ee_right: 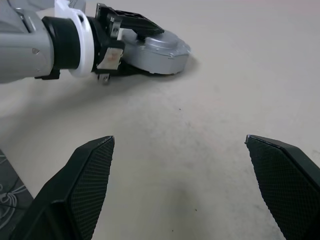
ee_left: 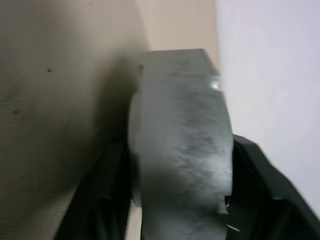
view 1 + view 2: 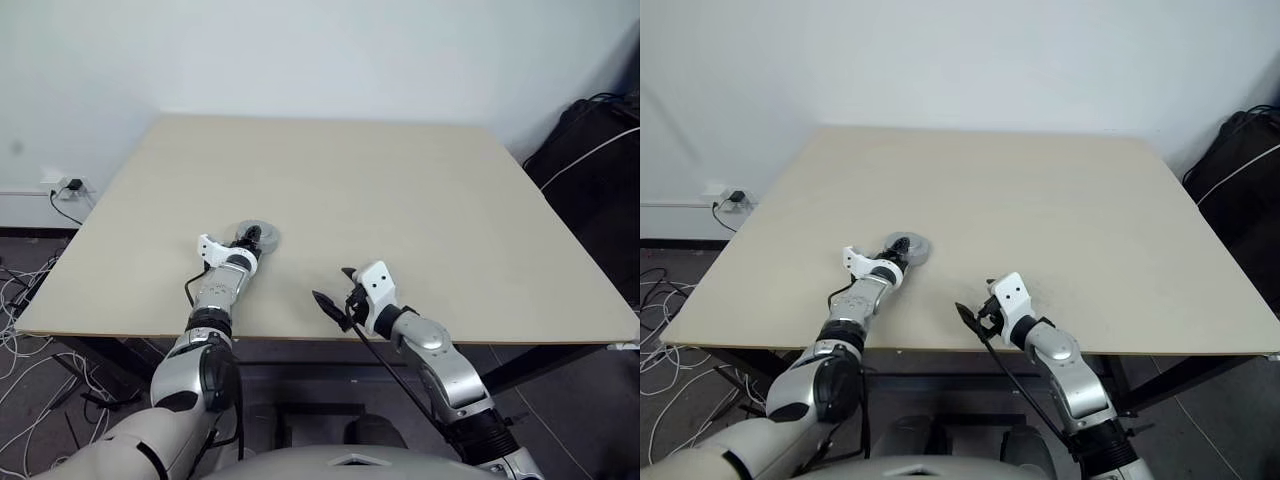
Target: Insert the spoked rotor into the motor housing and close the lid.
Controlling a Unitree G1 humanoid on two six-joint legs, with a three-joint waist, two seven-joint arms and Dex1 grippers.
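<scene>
While the left pincer (image 3: 250,240) reaches to the round silver-grey metal disc (image 3: 262,237) left of centre in the head views, its black fingers (image 2: 255,190) stand over and under the disc's thick rim; I cannot tell whether they press it or it just rests on the lower one. The disc is held just above the pale beige bench (image 3: 400,200), well in from the near edge. In the right wrist view it shows a plain smooth top (image 1: 160,45) and reads as the assembled motor with its lid on, though what lies inside is hidden. No loose spoked wheel or copper-wound part lies on the bench.

My judgement: the closing step is done or nearly so, and the next move calls for letting go cleanly and drawing the left arm back without dragging the disc.

Being round, the disc has no long axis in plan; its short axis points straight up from the bench.

Lower centre in the head views, the right pincer (image 3: 335,300) hangs near the bench's front edge, fingers (image 1: 85,190) spread wide and empty.
</scene>
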